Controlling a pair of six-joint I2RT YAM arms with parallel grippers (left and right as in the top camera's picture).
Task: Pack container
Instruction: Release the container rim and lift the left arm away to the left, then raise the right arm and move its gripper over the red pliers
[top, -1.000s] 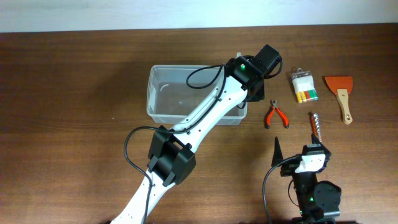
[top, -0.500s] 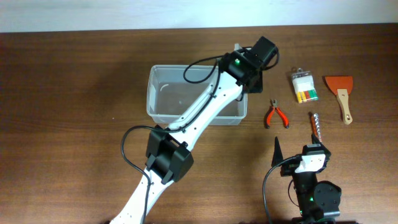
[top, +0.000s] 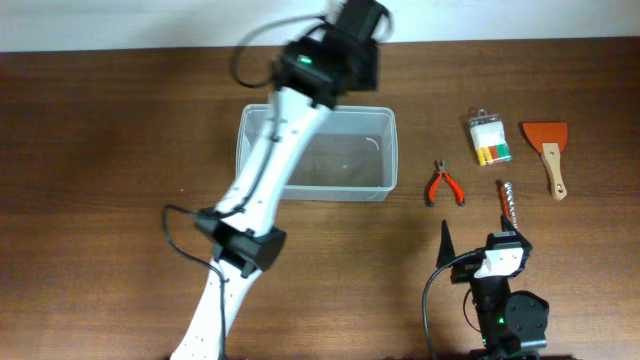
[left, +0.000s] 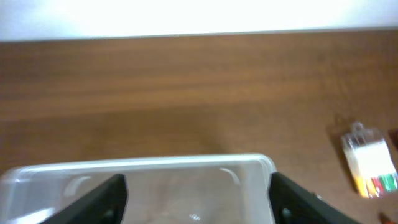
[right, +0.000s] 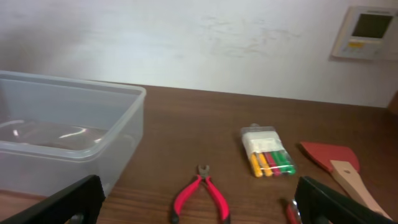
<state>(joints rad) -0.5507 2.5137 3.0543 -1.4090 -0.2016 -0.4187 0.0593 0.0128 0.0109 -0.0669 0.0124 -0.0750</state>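
The container (top: 340, 192) stands on the worktop (top: 100, 200) in its far half, near the middle. The left gripper (left: 198, 179) hangs over the container's far side, toward the far edge; its jaws are released and spread wide. The right gripper (right: 198, 182) sits at the near edge, toward the right corner, jaws likewise released. Red pliers (top: 443, 186), a marker pack (top: 489, 139), a scraper (top: 546, 148) and a drill bit (top: 508, 202) lie right of the container, apart from it.

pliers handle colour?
Red handles on the pliers, with grey metal jaws; clearest in the right wrist view.
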